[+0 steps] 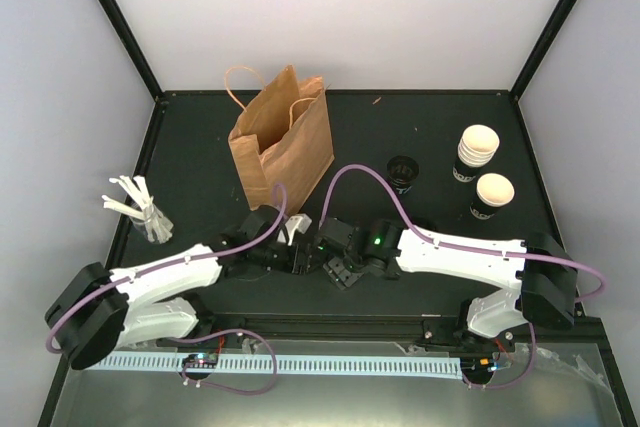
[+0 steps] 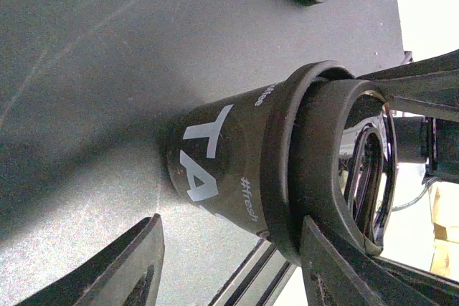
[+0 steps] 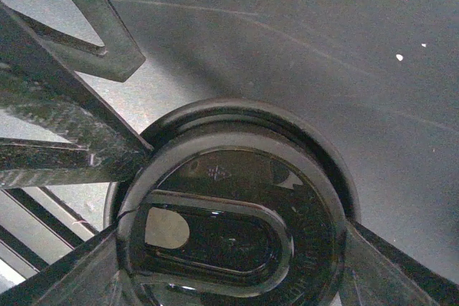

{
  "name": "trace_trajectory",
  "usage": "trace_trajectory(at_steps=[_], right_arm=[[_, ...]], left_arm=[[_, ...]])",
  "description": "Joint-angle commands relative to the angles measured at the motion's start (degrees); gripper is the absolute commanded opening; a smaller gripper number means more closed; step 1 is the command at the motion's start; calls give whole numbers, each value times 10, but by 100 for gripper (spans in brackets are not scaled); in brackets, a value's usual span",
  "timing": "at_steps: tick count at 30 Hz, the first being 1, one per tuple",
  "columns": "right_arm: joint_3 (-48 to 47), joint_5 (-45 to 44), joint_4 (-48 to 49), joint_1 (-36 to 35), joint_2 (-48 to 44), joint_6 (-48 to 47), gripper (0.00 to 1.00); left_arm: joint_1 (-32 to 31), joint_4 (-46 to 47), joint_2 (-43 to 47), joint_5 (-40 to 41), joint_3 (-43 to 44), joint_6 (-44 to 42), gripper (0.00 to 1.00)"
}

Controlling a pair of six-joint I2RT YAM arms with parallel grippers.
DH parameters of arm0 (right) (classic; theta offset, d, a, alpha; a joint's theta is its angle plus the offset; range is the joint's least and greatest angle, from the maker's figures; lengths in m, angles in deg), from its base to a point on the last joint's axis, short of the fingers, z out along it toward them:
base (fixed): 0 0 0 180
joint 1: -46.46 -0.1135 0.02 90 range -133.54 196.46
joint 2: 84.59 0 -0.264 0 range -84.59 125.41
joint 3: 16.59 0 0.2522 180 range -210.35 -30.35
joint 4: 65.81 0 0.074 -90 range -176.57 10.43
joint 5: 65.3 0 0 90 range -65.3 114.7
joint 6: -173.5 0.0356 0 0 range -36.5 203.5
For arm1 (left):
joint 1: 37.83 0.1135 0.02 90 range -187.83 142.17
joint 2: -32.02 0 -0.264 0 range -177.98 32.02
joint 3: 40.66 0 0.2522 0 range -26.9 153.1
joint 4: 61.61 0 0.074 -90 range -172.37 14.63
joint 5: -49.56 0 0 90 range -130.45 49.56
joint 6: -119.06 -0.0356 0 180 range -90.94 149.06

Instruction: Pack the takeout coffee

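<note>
A lid (image 3: 237, 213) was clamped at the cup's (image 2: 215, 163) rim by the right gripper (image 3: 229, 263), with the left gripper (image 2: 231, 223) spread open around the cup.

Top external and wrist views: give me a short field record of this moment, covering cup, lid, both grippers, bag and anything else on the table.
cup: black cup, white print, between the two arms
lid: black lid, on the cup's rim
left gripper: open, fingers either side of the cup
right gripper: shut on the lid
bag: brown paper bag, upright behind the arms
packed: not yet, cup is outside the bag
other: cup stack, open cup, stirrers
</note>
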Motion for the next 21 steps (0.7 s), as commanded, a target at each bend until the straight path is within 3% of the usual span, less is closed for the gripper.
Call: trace_trajectory(at_steps=[1,13,17,21], right_arm=[[17,29,28,-3,9,1,72],[5,-5,22,-4,-15,35,73],[2,-12,29,-3,-5,57,73],[4,-3,41,-3,-4,60,72]], left_arm=[[2,-60,-49,49,31,-16,53],[0,-64,-21,35,52,-21,52],[0,-49,3,12,66,-38,68],[1,-46,26,16,69,-38,73]])
